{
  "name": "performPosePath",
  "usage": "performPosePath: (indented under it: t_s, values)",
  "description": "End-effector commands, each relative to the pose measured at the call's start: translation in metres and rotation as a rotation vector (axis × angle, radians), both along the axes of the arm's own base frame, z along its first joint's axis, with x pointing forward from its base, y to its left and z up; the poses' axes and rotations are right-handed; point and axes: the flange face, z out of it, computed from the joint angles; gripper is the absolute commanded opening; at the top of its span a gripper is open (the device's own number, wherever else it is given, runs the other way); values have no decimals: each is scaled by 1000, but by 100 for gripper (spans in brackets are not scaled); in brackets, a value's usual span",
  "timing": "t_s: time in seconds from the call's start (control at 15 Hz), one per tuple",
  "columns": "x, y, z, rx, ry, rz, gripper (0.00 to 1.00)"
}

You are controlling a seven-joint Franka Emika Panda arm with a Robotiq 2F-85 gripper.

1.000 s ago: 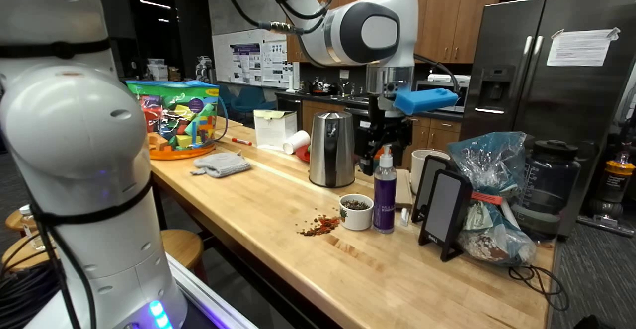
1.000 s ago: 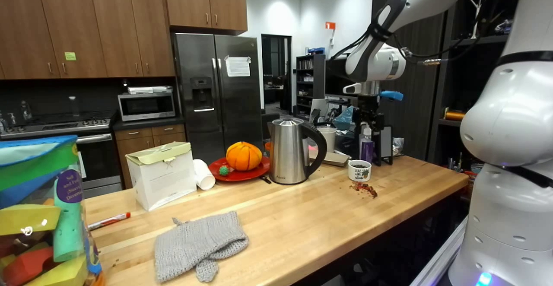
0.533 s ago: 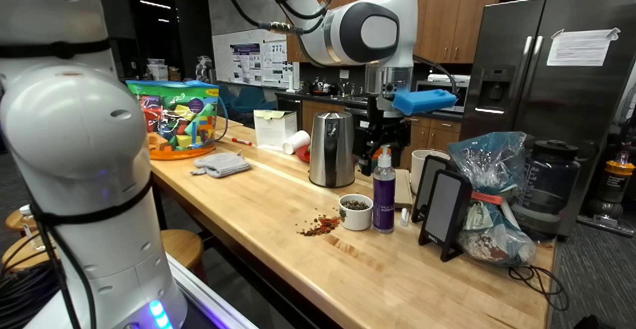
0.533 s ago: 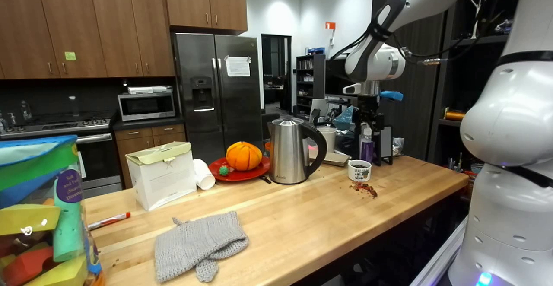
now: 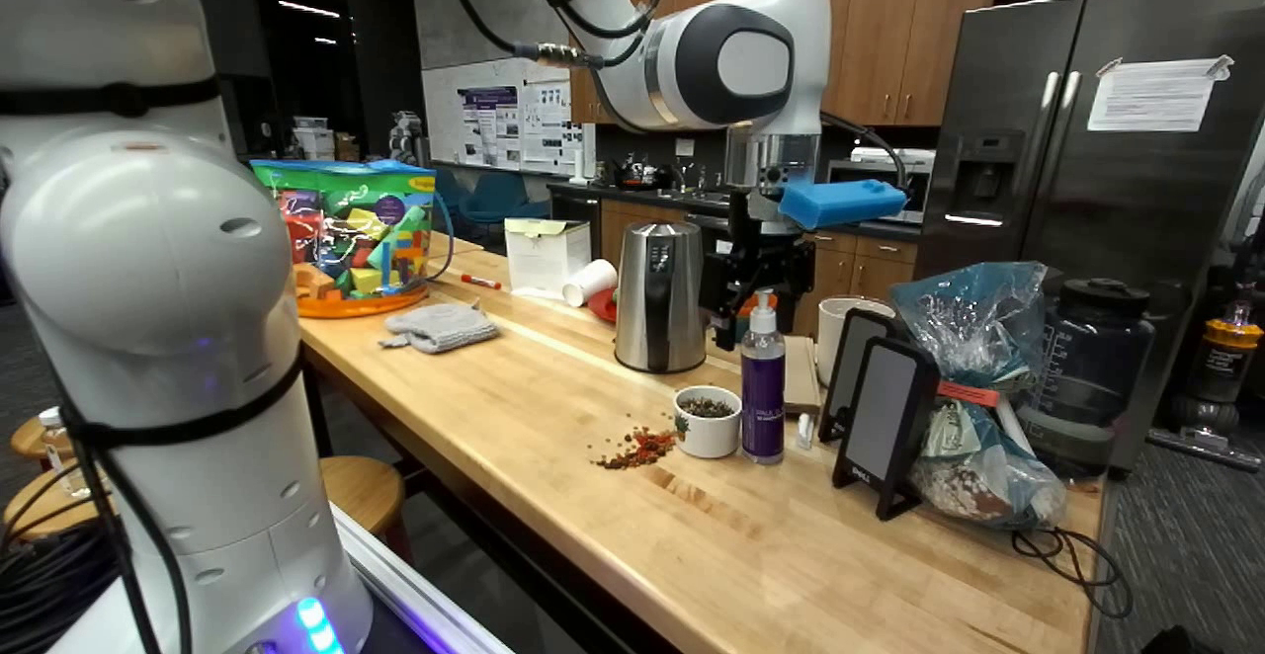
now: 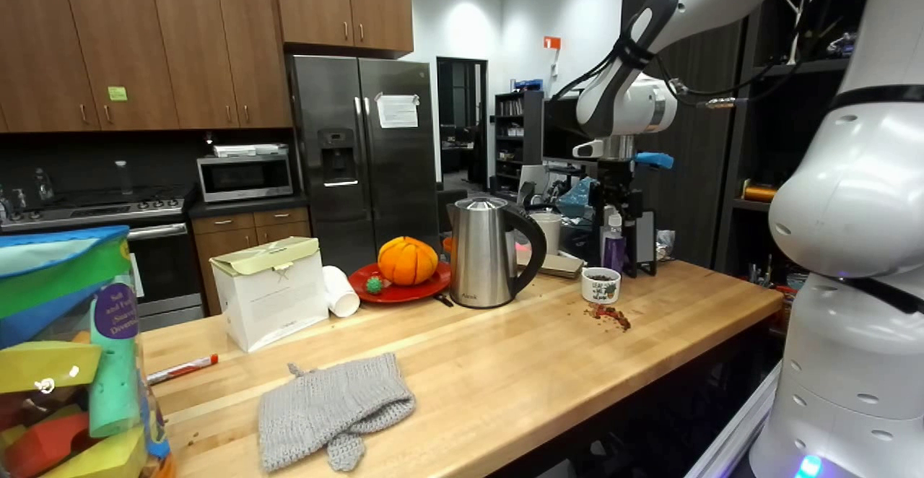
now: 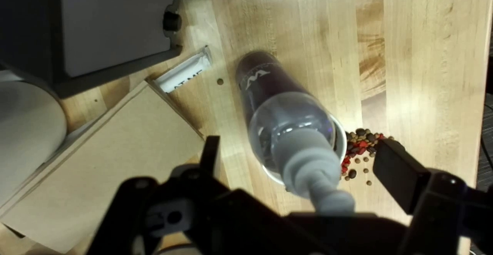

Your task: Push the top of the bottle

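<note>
The bottle [image 5: 763, 397] stands upright on the table, slim and purple with a clear shoulder. Its white pump top [image 5: 764, 316] points up under the gripper. The bottle also shows in an exterior view [image 6: 613, 253] and in the wrist view [image 7: 265, 79]. My gripper [image 7: 304, 162] is open. Its black fingers stand apart on either side of the pump top, and nothing is gripped. In the wrist view the pump's tip reaches the dark gripper body between the fingers; I cannot tell whether they touch.
A white cup [image 5: 708, 424] of dark leaves stands beside the bottle, with spilled red and brown bits [image 5: 637, 449]. The steel kettle [image 5: 660, 298] is close to the gripper. Black speakers [image 5: 883, 427], a flat tan box [image 7: 115, 162] and a white packet [image 7: 185, 71] are nearby.
My gripper has shifted very slightly left and down in an exterior view. The bottle's upper part has moved slightly the same way. The fingers look as open as before.
</note>
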Motion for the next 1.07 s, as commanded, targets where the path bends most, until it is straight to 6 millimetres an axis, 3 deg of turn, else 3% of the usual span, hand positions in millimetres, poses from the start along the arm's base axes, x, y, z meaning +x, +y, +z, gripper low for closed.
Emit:
performPosePath:
  t_s: [0.0,0.6,1.0]
  values:
    - [-13,-2,-5,-2,18,-14,100]
    - [-43,-10,25,-47,-23,-38,100]
    - [-49,-9,38,-36,-62,-61,100]
